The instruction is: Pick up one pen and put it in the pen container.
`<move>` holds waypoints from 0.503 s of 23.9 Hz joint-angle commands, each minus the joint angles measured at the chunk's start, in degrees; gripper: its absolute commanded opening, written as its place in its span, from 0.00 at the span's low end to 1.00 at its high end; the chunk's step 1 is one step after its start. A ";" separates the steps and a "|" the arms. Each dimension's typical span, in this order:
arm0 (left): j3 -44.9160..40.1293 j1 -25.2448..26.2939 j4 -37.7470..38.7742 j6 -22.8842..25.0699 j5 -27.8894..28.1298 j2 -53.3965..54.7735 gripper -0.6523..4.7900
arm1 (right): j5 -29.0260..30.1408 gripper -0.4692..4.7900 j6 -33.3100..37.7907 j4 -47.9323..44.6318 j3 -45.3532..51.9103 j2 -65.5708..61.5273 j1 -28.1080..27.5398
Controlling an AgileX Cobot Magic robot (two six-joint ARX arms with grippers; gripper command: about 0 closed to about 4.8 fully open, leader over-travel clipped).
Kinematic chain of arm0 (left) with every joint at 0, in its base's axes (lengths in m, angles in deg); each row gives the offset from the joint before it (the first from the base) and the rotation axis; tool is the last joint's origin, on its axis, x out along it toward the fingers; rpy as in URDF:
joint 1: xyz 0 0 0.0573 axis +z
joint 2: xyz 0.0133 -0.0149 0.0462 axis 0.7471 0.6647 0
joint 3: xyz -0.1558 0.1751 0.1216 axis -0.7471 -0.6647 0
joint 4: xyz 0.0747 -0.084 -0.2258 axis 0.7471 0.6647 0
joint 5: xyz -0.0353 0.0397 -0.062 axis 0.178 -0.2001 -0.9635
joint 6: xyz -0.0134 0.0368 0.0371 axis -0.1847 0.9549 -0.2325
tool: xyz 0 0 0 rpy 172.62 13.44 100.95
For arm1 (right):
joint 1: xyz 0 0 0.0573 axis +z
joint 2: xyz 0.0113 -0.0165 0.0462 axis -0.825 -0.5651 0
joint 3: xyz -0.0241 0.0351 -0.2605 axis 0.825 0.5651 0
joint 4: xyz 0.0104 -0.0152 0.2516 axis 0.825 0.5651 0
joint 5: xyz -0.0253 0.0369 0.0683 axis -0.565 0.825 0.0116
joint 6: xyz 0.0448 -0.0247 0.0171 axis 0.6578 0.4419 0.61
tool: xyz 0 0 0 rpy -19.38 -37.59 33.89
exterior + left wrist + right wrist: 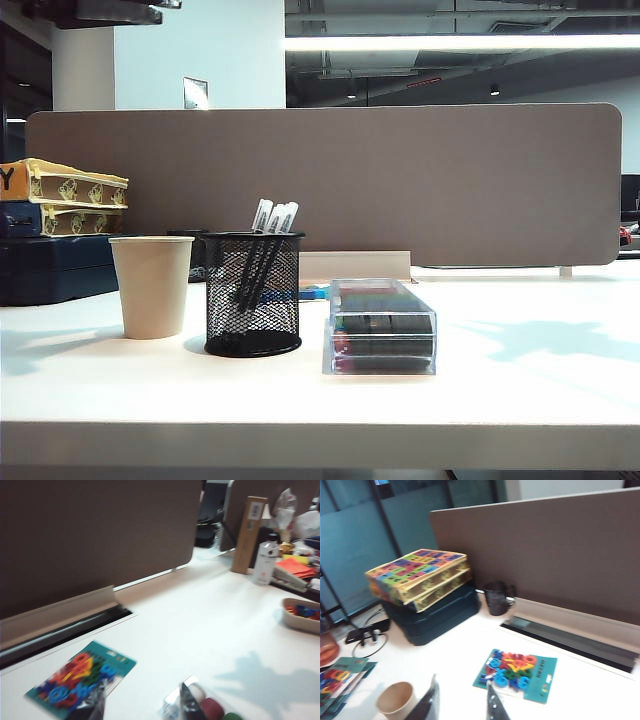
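The pen container, a black wire-mesh cup, stands on the white table between a paper cup and a clear box. Three slim black pens with whitish ends lean inside it, tops above the rim; I cannot tell which is the task's pen. Only my left gripper shows in the exterior view. In the left wrist view my left gripper is open and empty, above the table between a letter card and the clear box. In the right wrist view my right gripper is open and empty, beside the paper cup. Both wrist views miss the container.
A beige paper cup stands left of the container, a clear plastic box of markers right of it. Stacked boxes sit at the back left before a brown partition. A teal letter card lies behind. A bottle and tray stand farther off.
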 commanded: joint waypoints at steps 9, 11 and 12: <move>0.11 0.00 11.26 7.45 8.33 -8.09 0.46 | -1.79 0.31 -0.15 5.90 -0.26 6.40 -4.85; -0.09 0.00 12.87 7.50 8.33 -9.35 0.46 | -1.84 0.31 -0.17 6.05 -0.26 8.33 -4.87; -0.13 0.00 13.73 7.52 8.37 -9.75 0.46 | -1.99 0.31 -0.22 6.10 -0.26 9.14 -4.87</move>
